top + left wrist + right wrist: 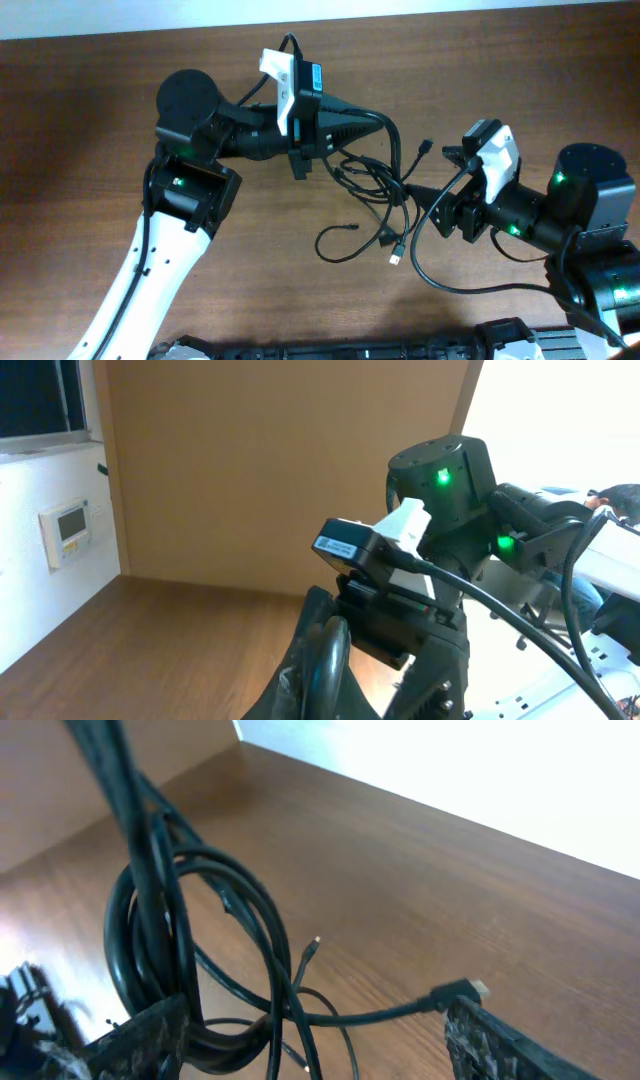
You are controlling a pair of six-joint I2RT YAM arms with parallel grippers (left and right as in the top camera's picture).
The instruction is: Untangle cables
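Note:
Several thin black cables point(375, 185) hang tangled above the brown table between the two arms, with loose ends and small plugs point(395, 260) trailing toward the front. My left gripper point(380, 120) is shut on a strand of the cables at the top of the tangle; the strand shows as a black loop point(330, 655) between its fingers point(335, 685). My right gripper point(428, 205) is open at the tangle's right side. In the right wrist view its fingers point(310, 1015) straddle the cable bundle point(150, 890), which hangs by the left finger. A plug point(462, 990) lies by the right finger.
The right arm's own thick black wire point(450, 285) loops over the table in front of it. The right arm and its white camera mount point(410, 525) face the left wrist camera. The table's far edge meets a white wall point(100, 15).

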